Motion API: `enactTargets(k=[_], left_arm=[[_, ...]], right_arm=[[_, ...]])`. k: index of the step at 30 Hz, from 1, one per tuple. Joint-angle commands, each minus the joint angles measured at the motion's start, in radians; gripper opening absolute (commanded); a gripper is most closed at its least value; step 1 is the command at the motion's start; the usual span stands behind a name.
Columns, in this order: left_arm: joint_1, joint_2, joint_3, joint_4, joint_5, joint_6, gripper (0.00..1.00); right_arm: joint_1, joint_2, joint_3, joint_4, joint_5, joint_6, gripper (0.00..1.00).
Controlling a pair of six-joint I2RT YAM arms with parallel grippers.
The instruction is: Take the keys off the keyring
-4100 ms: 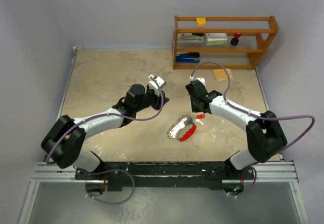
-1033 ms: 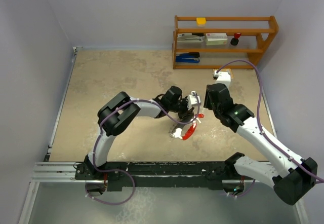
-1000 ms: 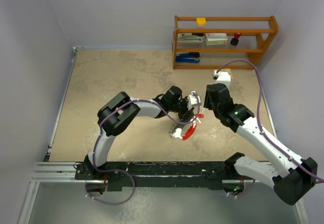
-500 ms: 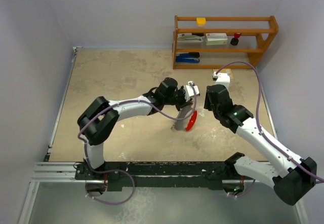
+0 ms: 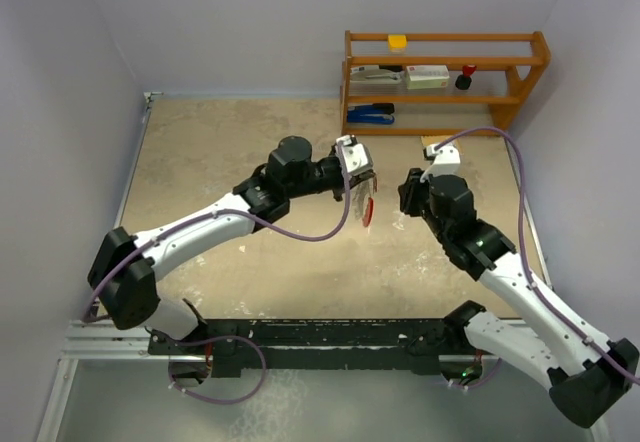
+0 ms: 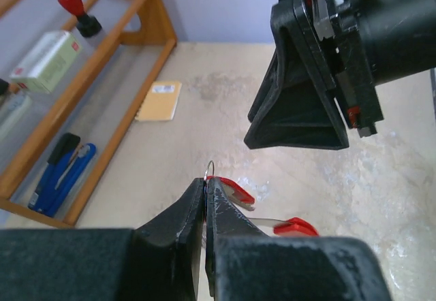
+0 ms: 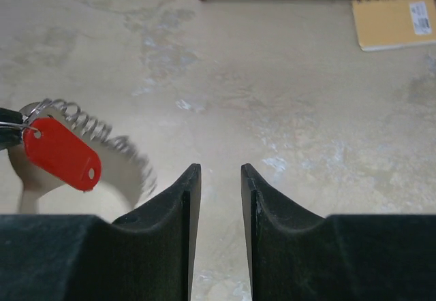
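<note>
Red and white, the keyring [image 5: 368,205] hangs in the air over the middle of the table [image 5: 220,152], a little to the right. The left gripper [image 5: 360,179] holds it from the left: its jaws are pressed together on the thin metal ring at the top. A key [image 6: 294,227] with a red head hangs from it, lower down. The right gripper [image 5: 407,192] is just right of the keyring, not touching it; its jaws stand a little apart with nothing between them.
</note>
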Motion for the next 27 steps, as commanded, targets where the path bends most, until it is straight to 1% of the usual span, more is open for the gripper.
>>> enactTargets(k=[1, 10, 15, 17, 21, 27], left_arm=[[0.006, -0.110, -0.003, 0.039, -0.002, -0.075, 0.00], [0.005, -0.216, -0.050, 0.134, 0.009, -0.207, 0.00], [0.005, -0.243, -0.073, 0.187, 0.011, -0.253, 0.00], [0.005, -0.241, -0.071, 0.197, 0.014, -0.268, 0.00], [0.005, -0.242, -0.071, 0.214, 0.001, -0.285, 0.00], [0.005, -0.244, -0.069, 0.228, -0.039, -0.288, 0.00]], right_arm=[[-0.003, -0.064, -0.011, 0.162, -0.125, -0.063, 0.33], [-0.003, -0.138, 0.009, 0.304, -0.364, -0.097, 0.34], [-0.003, -0.134, 0.013, 0.360, -0.470, -0.109, 0.36], [-0.003, -0.121, 0.013, 0.375, -0.499, -0.122, 0.38], [-0.003, -0.102, 0.010, 0.407, -0.552, -0.134, 0.39], [-0.003, -0.122, 0.007, 0.399, -0.563, -0.137, 0.39]])
